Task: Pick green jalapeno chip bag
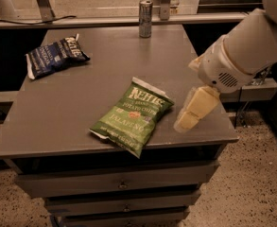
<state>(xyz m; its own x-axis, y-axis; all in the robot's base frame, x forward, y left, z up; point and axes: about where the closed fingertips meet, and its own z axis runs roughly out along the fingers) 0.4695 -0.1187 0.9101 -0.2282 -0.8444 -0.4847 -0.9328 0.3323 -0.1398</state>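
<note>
The green jalapeno chip bag (pixel 133 115) lies flat near the front edge of the grey table (pixel 57 117), its lower end slightly over the edge. It shows white Kettle lettering and JALAPENO text. My gripper (pixel 191 115) hangs from the white arm at the right, just above the table's front right part, a short way right of the bag and apart from it. It holds nothing.
A dark blue chip bag (pixel 55 55) lies at the table's back left. A silver can (pixel 145 18) stands upright at the back edge. Drawers sit under the tabletop. A rail and shelf run behind the table. Speckled floor lies around it.
</note>
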